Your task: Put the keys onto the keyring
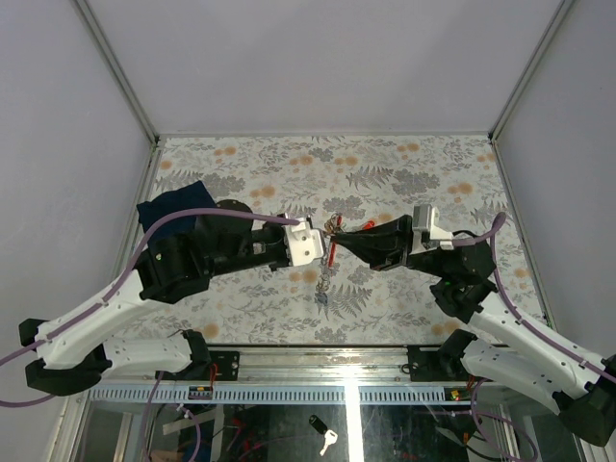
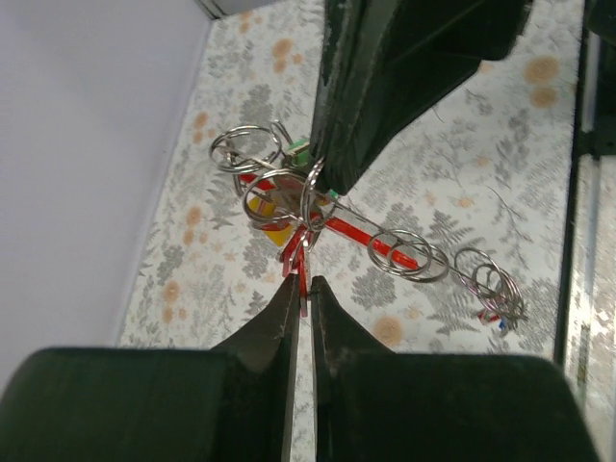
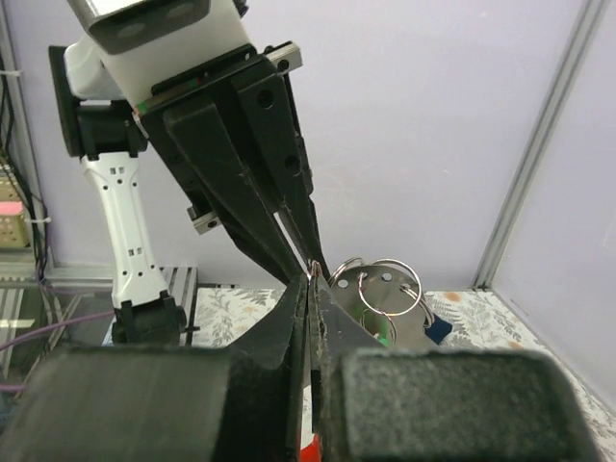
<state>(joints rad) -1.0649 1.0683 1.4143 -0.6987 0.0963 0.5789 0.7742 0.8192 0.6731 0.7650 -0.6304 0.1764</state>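
Both grippers meet above the table's middle with the keyring (image 1: 331,252) hanging between them. My left gripper (image 2: 304,282) is shut on a flat red key tag (image 2: 296,256). Coming from the other side, my right gripper (image 3: 313,279) is shut on a thin metal ring (image 2: 313,192) of the keyring. The red strap (image 2: 371,234) and more linked rings (image 2: 409,255) trail down toward the table. The grey fob (image 3: 385,306) with holes shows in the right wrist view, along with a green (image 3: 385,333) tag. A yellow tag (image 2: 277,231) hangs in the cluster.
A dark blue cloth (image 1: 173,207) lies at the left behind my left arm. One key (image 1: 327,441) with a black tag lies below the table's near rail. White walls and metal posts (image 1: 115,67) close in the floral table (image 1: 404,173).
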